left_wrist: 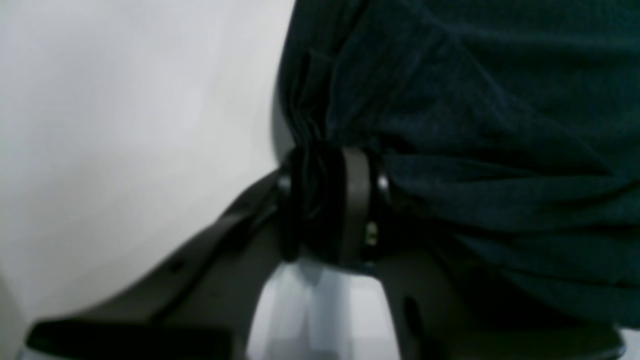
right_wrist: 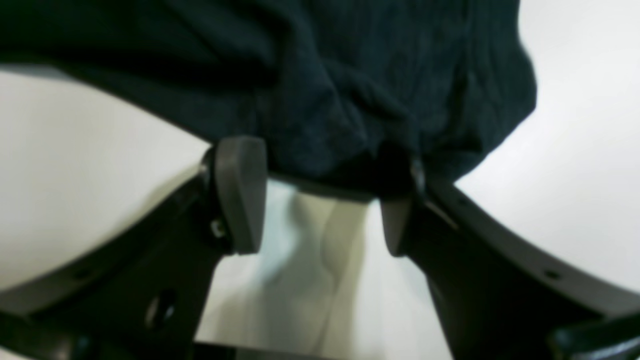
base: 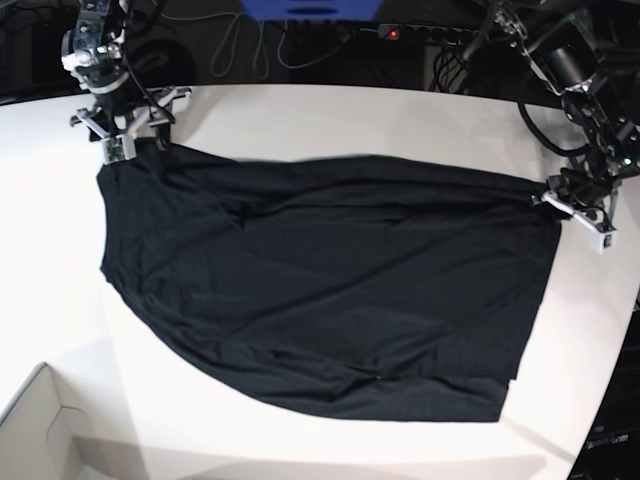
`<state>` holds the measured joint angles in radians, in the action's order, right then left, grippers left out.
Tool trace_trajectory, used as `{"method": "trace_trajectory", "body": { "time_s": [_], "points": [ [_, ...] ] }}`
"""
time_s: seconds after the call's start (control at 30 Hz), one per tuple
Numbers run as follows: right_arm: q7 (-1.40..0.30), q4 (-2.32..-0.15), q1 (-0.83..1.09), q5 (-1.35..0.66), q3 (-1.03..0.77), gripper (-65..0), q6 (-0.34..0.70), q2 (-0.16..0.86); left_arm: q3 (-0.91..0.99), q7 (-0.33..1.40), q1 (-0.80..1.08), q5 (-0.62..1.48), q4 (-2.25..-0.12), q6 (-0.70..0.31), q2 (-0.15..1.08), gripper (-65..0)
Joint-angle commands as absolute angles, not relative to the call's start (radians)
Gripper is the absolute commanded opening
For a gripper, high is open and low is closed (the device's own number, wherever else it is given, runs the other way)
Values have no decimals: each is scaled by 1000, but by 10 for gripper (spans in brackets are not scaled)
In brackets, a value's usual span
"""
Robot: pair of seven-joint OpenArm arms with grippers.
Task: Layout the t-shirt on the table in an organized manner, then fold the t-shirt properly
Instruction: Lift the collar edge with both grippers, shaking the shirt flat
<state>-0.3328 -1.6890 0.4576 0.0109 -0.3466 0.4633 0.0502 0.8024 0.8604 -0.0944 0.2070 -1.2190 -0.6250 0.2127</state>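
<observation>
The black t-shirt (base: 320, 280) lies spread across the white table (base: 330, 120), wrinkled, with its top edge stretched between the two arms. In the base view my left gripper (base: 575, 205) is at the shirt's right corner. The left wrist view shows that gripper (left_wrist: 330, 200) with its jaws close together and a bunch of the black t-shirt (left_wrist: 475, 100) pinched between them. My right gripper (base: 135, 130) is at the shirt's upper left corner. In the right wrist view this gripper (right_wrist: 320, 200) stands wide open, with the t-shirt's (right_wrist: 325, 85) edge resting at its fingertips (right_wrist: 240, 192).
A pale cardboard box corner (base: 40, 430) sits at the bottom left of the base view. Cables and a power strip (base: 400, 32) run along the back beyond the table. The table edge curves down the right side.
</observation>
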Motion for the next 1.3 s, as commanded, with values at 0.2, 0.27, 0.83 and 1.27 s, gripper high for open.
{"method": "trace_trajectory", "body": {
  "time_s": [0.2,0.27,0.83,1.27],
  "points": [
    [-305,-1650,410,-2,-357,-288,460,64,802,846,-94,220,-1234,-625,229,-650],
    [-305,-1620,401,-1,-357,-292,460,65,802,846,-93,223,-1234,-625,229,-645],
    [-305,-1650,475,-1,-401,-650,599,104,803,855,-28,228,-1333,-625,262,-649],
    [-303,-1781,625,-1,-398,-650,601,102,823,857,107,229,-1437,-625,257,-649]
  ]
}}
